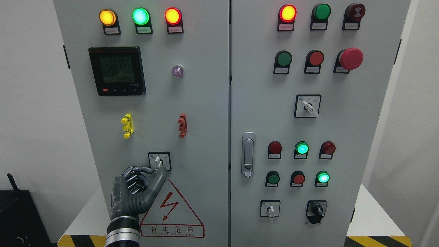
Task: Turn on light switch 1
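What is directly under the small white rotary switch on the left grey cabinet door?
Under the white rotary switch is the left robot hand, fingertips at its knob, then a red triangular electric-warning sticker. The hand covers part of the sticker's left edge.

My left hand [135, 192] is dark grey with a silver wrist. The cabinet [205, 103] is pale grey. Lamps [140, 16] at its eleven o'clock glow amber, green, red. The triangle [171, 209] is red-edged; the knob [157, 161] looks white, perhaps.

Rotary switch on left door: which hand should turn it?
Left. The left hand already has thumb and fingertip at the rotary switch; the right hand is not in view.
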Robot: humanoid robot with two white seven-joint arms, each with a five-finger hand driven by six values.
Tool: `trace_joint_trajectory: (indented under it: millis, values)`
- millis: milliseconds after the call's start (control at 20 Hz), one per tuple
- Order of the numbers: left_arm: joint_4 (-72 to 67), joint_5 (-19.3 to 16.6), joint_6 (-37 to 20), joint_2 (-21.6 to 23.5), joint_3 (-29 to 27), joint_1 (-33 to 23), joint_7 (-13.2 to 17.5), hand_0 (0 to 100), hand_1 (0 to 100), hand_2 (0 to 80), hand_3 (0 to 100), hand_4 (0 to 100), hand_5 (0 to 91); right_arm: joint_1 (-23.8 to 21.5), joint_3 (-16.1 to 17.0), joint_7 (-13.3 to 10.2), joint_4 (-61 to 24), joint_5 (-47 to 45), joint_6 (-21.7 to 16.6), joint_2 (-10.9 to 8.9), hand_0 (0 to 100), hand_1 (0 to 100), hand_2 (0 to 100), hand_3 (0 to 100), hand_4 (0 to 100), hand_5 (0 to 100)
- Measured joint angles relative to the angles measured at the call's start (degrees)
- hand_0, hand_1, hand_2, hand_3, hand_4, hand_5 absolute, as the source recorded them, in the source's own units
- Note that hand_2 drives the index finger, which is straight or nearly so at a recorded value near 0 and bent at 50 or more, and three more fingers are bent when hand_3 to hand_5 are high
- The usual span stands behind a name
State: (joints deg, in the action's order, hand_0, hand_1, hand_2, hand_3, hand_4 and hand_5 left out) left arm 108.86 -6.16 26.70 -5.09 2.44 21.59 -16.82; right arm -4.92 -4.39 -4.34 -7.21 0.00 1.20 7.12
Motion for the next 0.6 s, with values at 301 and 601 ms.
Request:
trace_joint_trajectory:
  millis: [301,601]
  values:
    - [0.0,-0.1,1.0,0.0,0.1,0.3,0.0,11,73,61.3,97,90,88.4,0.0,0.0,0.0,0.0,0.0,0.0,0.00,0,0,0,0,0,0]
    - [0.0,-0.1,1.8,-0.2,0.3,0.5,0.0,12,73,61.3,97,91,88.4,0.0,0.0,0.0,0.0,0.0,0.0,0.00,0,0,0,0,0,0]
